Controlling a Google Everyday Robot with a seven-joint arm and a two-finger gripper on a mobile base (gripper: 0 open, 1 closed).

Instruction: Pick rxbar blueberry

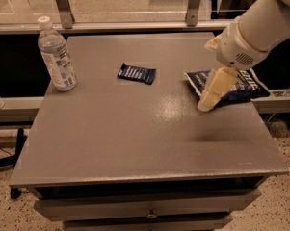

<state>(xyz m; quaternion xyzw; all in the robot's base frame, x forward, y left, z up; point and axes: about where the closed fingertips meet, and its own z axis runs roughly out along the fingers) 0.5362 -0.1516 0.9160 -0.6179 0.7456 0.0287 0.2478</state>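
Grey table; rxbar blueberry lying flat toward the back centre; gripper at right, over a blue chip bag, well apart from the bar, fully open; water bottle at left

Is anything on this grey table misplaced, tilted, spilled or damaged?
Only the crinkled blue chip bag: it lies askew and sticks out past the right edge of the grey table. The clear plastic water bottle stands upright and the small dark navy bar wrapper lies flat. The gripper hovers in front of the bag.
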